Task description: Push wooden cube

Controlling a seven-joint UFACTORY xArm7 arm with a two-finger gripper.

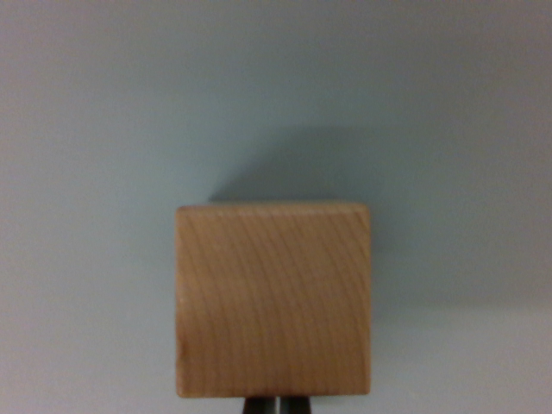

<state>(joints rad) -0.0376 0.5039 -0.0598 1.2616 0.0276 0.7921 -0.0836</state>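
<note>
A light-brown wooden cube (273, 300) with curved grain lines across its upper face sits on a plain pale grey-blue counter (95, 129). It fills the lower middle of the wrist view, its edges square to the picture and its corners slightly rounded. The cube lies directly ahead of the claw (278, 405), whose dark tips just peek out at the bottom edge of the view, right below the near edge of the cube. Only two small dark slivers of the claw show there, with a thin pale line between them; they stand close together, yet so little is visible that I cannot tell whether the claw is open or closed. The near edge of the cube and the claw tips look to be touching or just beside each other, though the blur there leaves actual contact unclear. A soft shadow spreads from the far side of the cube, on the side away from the claw, leaning toward the wrist view's right. The counter around the cube is smooth and even in tone.
</note>
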